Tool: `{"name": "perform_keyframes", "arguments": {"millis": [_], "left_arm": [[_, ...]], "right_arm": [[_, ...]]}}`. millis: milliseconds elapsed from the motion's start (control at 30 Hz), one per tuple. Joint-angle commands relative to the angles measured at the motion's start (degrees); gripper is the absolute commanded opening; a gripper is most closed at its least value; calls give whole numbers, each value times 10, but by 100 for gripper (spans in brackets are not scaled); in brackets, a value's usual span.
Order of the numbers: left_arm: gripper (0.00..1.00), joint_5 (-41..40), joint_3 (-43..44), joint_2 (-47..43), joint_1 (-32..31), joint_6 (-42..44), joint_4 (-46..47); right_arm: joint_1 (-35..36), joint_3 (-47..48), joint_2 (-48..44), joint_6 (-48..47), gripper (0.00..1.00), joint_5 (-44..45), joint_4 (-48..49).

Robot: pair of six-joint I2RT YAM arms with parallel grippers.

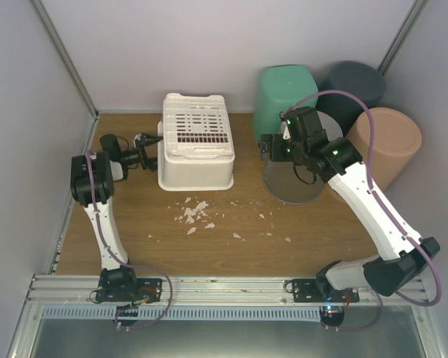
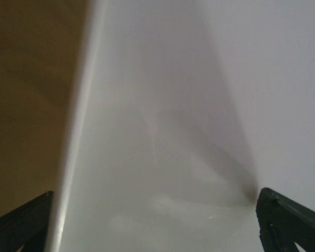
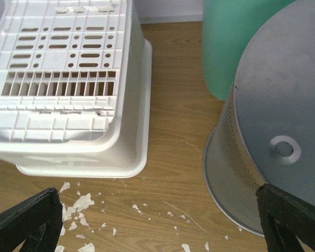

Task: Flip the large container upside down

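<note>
One white basket (image 1: 196, 142), the big container, sits bottom-up on the tabletop (image 1: 149, 231), with its slotted base facing up and its wide rim down on the wood. It lies toward the far edge, left of centre.

Left end effector (image 1: 152, 151): level with the basket's left wall, just beside it, pointing at it. Jaws spread wide, nothing held. In the left wrist view the white wall fills nearly the whole frame; only the two dark fingertips (image 2: 21, 226) show, in the bottom corners, well apart. Cannot tell if either one touches the plastic.

Right end effector (image 1: 267, 147): up in the air between the basket and the bins on the right, jaws wide open, empty. Its fingertips (image 3: 26, 220) sit at the bottom corners of the right wrist view, with the basket (image 3: 68, 79) on the left and a metal mesh bin (image 3: 283, 105) on the right.

Mesh bin (image 1: 295, 183): closed flat end up, wide rim on the tabletop, right of centre. Apart from the basket, with bare wood between them.

Far right corner: green bin (image 1: 284, 93) just behind the mesh bin, then a dark grey bin (image 1: 355, 86) and a tan bin (image 1: 388, 142) by the right edge.

Many white scraps (image 1: 196, 212) are scattered on the wood near the basket's near rim, thinning out toward the mesh bin.
</note>
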Motion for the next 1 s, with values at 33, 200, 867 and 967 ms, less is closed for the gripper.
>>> {"name": "perform_keyframes", "arguments": {"millis": [33, 200, 867, 967], "left_arm": [[99, -110, 214, -14, -10, 495, -658], [99, -136, 266, 33, -14, 519, -718], [99, -172, 407, 114, -84, 592, -775], [99, -170, 450, 137, -101, 588, -779]], "right_arm": [[-1, 10, -4, -7, 100, 3, 2], [-1, -5, -15, -7, 100, 6, 9], [-2, -11, -27, -6, 100, 25, 4], [-1, -7, -39, -4, 100, 50, -5]]}}
